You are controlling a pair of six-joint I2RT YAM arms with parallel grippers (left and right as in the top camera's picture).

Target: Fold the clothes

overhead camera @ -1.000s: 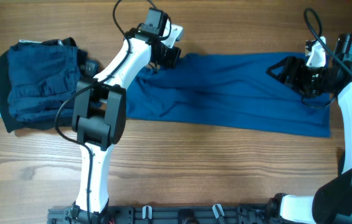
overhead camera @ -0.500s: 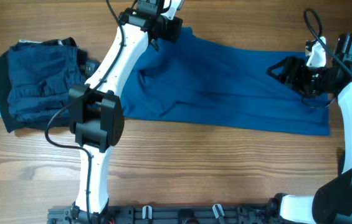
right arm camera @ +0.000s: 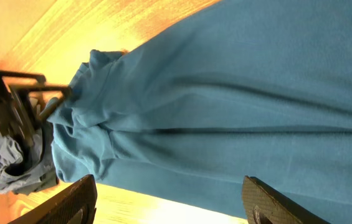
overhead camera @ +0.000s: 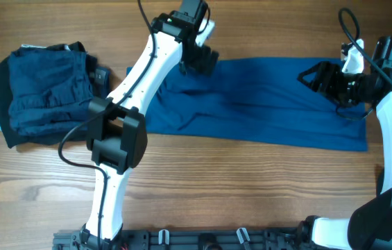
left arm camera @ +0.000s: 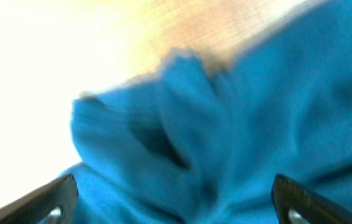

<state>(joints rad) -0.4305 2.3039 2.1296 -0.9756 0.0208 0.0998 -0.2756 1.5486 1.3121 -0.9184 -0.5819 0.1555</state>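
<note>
**1. Workpiece pos.** On the overhead cam I read the blue shirt (overhead camera: 265,104) lying flat on the table (overhead camera: 251,194). Its long axis runs left–right across the ctr, w/ shallow creases along its length. The cloth is bunched into a small ridge at the far edge, toward the shirt's left end.

**2. L gripper** (overhead camera: 202,61). It sits at the shirt's far edge, over that bunched area. The L wrist cam is blurred. Its fingers (left arm camera: 57,198) show at the lower corners of the view, set wide apart, w/ a raised fold of blue cloth ahead of and between them. Jaws are spread and nothing is clamped. I cannot tell whether the tips touch the cloth.

**3. R gripper** (overhead camera: 318,76). It is over the shirt's right end, near the far edge. On the R wrist cam its fingers (right arm camera: 79,196) are spread wide w/ nothing pinched between them, and the shirt stretches away toward the L arm.

**4. Dark garment stack** (overhead camera: 39,94). These are folded navy/black items on the table, just beside the shirt's left end. The L arm crosses above the gap, so I cannot tell if stack and shirt touch.
</note>
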